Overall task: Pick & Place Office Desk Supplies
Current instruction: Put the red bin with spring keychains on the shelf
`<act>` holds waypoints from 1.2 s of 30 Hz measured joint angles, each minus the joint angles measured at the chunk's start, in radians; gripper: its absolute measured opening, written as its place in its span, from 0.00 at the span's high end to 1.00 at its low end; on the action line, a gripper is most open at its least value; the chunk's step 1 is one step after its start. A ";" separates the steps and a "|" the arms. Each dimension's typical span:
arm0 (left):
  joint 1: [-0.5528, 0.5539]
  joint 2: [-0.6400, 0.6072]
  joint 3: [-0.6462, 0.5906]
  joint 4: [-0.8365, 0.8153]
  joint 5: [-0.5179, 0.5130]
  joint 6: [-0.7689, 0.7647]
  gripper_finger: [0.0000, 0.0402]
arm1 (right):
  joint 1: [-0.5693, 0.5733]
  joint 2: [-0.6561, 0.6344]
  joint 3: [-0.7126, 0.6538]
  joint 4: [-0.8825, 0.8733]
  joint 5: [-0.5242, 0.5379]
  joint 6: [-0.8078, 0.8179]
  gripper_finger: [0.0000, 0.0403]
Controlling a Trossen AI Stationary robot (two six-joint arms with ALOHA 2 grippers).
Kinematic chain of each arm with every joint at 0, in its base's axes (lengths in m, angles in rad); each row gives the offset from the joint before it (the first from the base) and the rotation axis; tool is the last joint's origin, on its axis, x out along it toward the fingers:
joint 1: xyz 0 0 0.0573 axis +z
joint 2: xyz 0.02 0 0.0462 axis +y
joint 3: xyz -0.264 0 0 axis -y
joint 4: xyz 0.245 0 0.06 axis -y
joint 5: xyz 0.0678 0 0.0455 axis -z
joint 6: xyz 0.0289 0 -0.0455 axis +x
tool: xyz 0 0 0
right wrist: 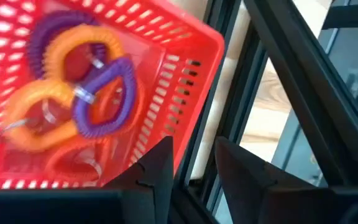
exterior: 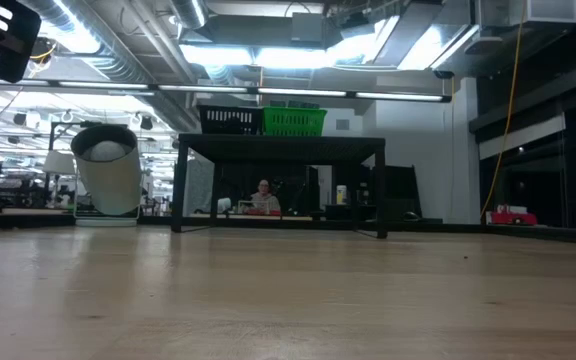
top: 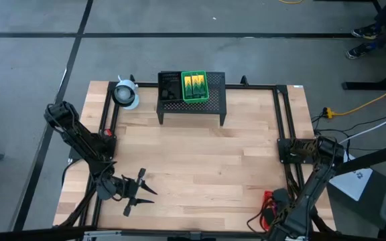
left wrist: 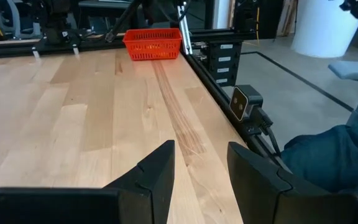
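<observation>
Take the large black mesh stand on legs [top: 191, 107] at the far edge of the pale wooden plank tabletop [top: 200, 167] as your reference.

Left arm: it reaches in from the side of the tabletop where the round whitish roll [top: 125, 93] sits, and lies low near the edge opposite the stand. Its left pincer [top: 138, 193] is held level, pointing along that near edge toward the right arm's side. You can see its two dark fingers [left wrist: 157, 171] standing apart with bare wood between them; it holds nothing.

Right arm: it is folded at the near corner on the far side from the roll. Its right pincer [right wrist: 191, 165] hangs tilted over the rim of the red perforated plastic tray [right wrist: 185, 62]. The fingers are slightly parted with only a narrow gap, and nothing is gripped.

Task items:
- The red tray rests at the right arm's corner, well apart from the stand. It holds coiled orange loops [right wrist: 48, 118] and coiled purple loops [right wrist: 101, 99], tangled together and joined by small metal rings.
- On top of the stand, a green mesh tray [top: 194, 88] carries a yellow-green crayon box [top: 194, 84], long axis running from the stand's front to its back.
- A black mesh tray [top: 169, 87] sits just beside the green one, on the roll's side.
</observation>
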 joint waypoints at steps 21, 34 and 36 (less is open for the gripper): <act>0.000 0.000 0.000 -0.029 0.021 -0.028 0.64 | 0.006 -0.003 -0.068 0.063 -0.053 0.010 0.70; 0.000 0.000 0.000 -0.020 0.021 -0.021 0.64 | -0.174 -0.005 0.047 0.083 0.301 -0.154 0.70; -0.002 0.000 0.000 -0.023 0.021 -0.024 0.64 | -0.184 -0.006 0.050 0.089 0.304 -0.163 0.70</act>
